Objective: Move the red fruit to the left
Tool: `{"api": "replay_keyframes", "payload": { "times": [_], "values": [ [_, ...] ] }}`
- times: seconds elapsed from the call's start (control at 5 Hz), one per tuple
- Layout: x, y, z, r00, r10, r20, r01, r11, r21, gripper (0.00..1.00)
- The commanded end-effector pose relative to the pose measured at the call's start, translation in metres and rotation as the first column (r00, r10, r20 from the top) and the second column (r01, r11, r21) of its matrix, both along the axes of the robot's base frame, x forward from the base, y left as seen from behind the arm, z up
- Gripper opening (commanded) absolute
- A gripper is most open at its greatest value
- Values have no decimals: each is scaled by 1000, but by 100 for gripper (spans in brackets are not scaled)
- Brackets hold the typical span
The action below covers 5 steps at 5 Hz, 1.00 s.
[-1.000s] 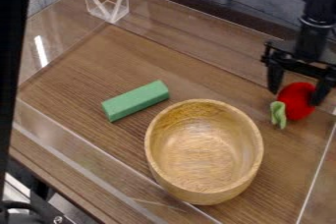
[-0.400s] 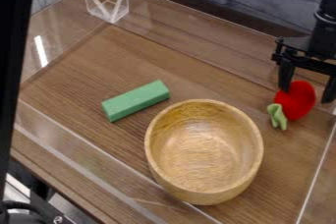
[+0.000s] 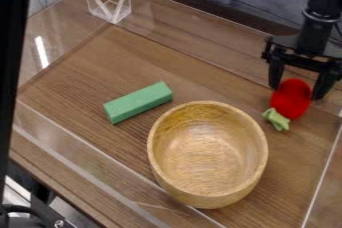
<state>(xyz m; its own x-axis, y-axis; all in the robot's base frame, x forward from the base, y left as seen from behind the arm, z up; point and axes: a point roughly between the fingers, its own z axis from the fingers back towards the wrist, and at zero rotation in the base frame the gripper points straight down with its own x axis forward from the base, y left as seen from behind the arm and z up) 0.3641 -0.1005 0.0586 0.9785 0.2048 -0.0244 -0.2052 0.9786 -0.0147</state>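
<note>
The red fruit (image 3: 290,99), a small strawberry-shaped toy with a light green cap at its lower end, lies on the wooden table at the far right, just right of the wooden bowl. My gripper (image 3: 301,77) points down directly over the fruit's upper part, open, with a black finger on each side of it. The fingertips reach about the top of the fruit; I cannot tell whether they touch it.
A large wooden bowl (image 3: 254,162) stands in the front middle. A flat green block (image 3: 138,102) lies left of it. A clear plastic wall (image 3: 80,142) rings the table, and a small clear stand (image 3: 108,5) sits at the back left.
The gripper has shifted slightly left and rolled a little over the fruit, staying open. The fruit has turned a little, its green cap now lower and further left.
</note>
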Motion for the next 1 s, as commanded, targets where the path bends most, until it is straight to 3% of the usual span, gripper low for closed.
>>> {"api": "replay_keyframes", "payload": {
  "times": [0.0,0.4,0.6,0.8],
  "values": [
    [15,-2,35,996,-5,92,7,1000,-17,100],
    [5,2,30,987,-144,75,145,989,-13,100],
    [-9,6,31,986,-148,77,149,989,-14,100],
    [-16,7,38,983,-152,99,154,988,-13,100]
  ]
}}
